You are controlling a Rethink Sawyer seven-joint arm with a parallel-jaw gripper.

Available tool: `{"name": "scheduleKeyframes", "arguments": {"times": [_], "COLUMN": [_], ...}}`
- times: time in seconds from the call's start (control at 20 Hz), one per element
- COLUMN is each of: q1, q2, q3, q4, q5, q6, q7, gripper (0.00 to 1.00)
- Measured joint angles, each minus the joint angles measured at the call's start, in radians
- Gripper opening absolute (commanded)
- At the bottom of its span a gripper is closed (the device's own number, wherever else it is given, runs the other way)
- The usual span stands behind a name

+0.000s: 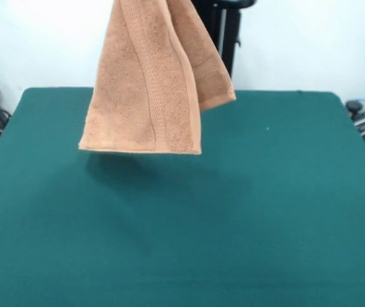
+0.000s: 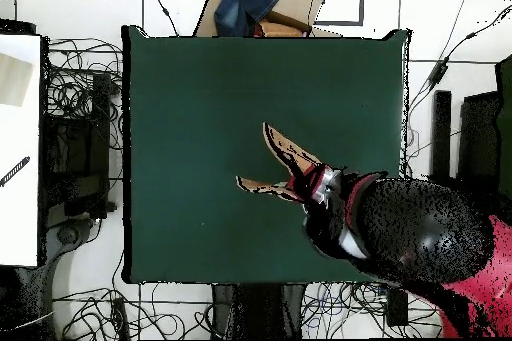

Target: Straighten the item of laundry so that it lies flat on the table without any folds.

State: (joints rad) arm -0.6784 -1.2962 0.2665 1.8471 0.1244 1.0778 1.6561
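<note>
Hanging clear of the table (image 1: pixel 284 211), the towel (image 1: pixel 147 89) drooped in 2 folded lobes, its lower hem above the green top's far half. The gripper (image 2: pixel 318 183) was closed on the towel's upper part, seen overhead; the front view cut it off.

towel (image 1: pixel 145 83) hanging above table (image 1: pixel 265 211) — clear of it

The towel (image 1: pixel 145 83) is soft, nubby terry cloth, matt peach-orange, with a flatter ribbed woven band running near its stitched hem. The tabletop (image 1: pixel 265 211) wears a matt dark green felt-like covering, smooth and even, without any sheen.
</note>
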Motion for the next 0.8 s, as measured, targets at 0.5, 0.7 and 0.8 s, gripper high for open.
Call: {"name": "scheduleKeyframes", "arguments": {"times": [0.5,0.7,0.8], "q1": [-0.006,-0.007,-0.008], "q2": [-0.046,-0.065,-0.079], "q3": [0.0,0.0,0.0], "q4": [0.0,0.001,0.006], "q5": [0.011,0.013,0.019], "q6": [0.002,0.01,0.011], "q7": [0.0,-0.006,-0.025], "gripper": [0.0,0.0,0.0]}}
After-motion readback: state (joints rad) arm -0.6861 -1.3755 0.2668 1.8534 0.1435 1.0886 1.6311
